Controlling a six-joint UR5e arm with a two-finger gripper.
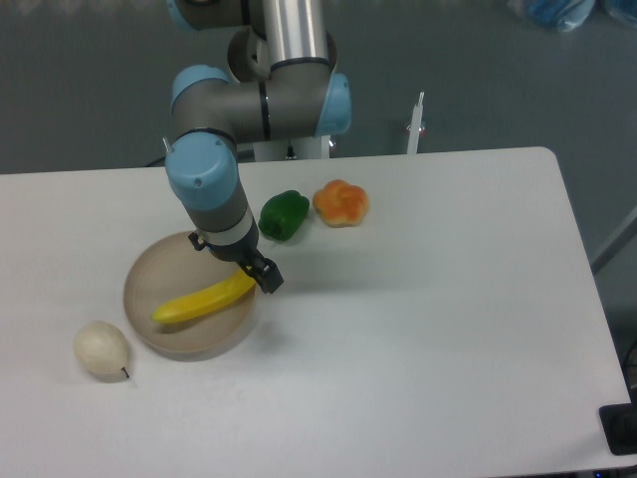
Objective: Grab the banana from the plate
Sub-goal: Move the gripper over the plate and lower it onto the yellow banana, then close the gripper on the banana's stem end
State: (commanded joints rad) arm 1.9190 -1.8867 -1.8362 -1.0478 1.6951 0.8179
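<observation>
While the banana (202,301) lies across the plate (149,337), the gripper (257,279) sits at its upper right end, seemingly placed for an end grasp, with its jaws apart; a pear (102,350) lies beside the plate.

The desk (428,329) is a white, matte surface with a rounded far-right corner, lit evenly with soft shadows. Beyond the desk's far edge lies a dark grey floor (468,70). A thin white upright post (417,124) stands just behind the desk's far edge. A pale blue object (557,12), partly cropped, sits on the floor well beyond the desk's far-right corner. A dark item (621,428) shows beside the desk's near-right edge; its nature cannot be told.
</observation>
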